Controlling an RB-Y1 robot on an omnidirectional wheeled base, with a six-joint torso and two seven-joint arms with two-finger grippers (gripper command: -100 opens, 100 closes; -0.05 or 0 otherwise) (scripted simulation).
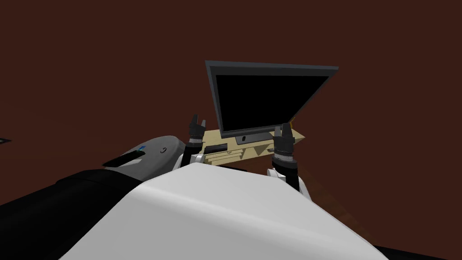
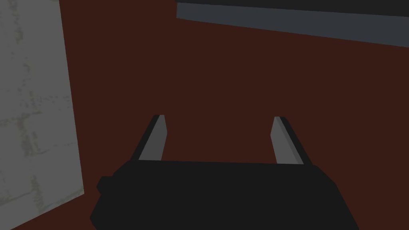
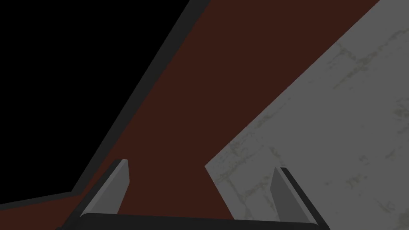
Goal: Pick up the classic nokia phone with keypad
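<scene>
A tan desk (image 1: pixel 252 146) stands in front of me, carrying a large grey-framed monitor (image 1: pixel 266 97) with a black screen. On the desk, beside my left gripper (image 1: pixel 197 121), lies a small dark flat object (image 1: pixel 215 148); I cannot tell whether it is the phone. My left gripper (image 2: pixel 219 135) is open with nothing between its fingers and hovers at the desk's left end. My right gripper (image 1: pixel 283 129) is raised at the desk's right end, below the monitor's corner. In the right wrist view that right gripper (image 3: pixel 199 183) is open and empty too.
A dark red wall (image 1: pixel 113 58) rises behind the desk. A grey rounded object with a black bar (image 1: pixel 151 153) sits left of the desk, above a black mass (image 1: pixel 58 203). The monitor's edge (image 2: pixel 291 20) and a pale grey mottled panel (image 2: pixel 32 108) lie beyond my left fingers.
</scene>
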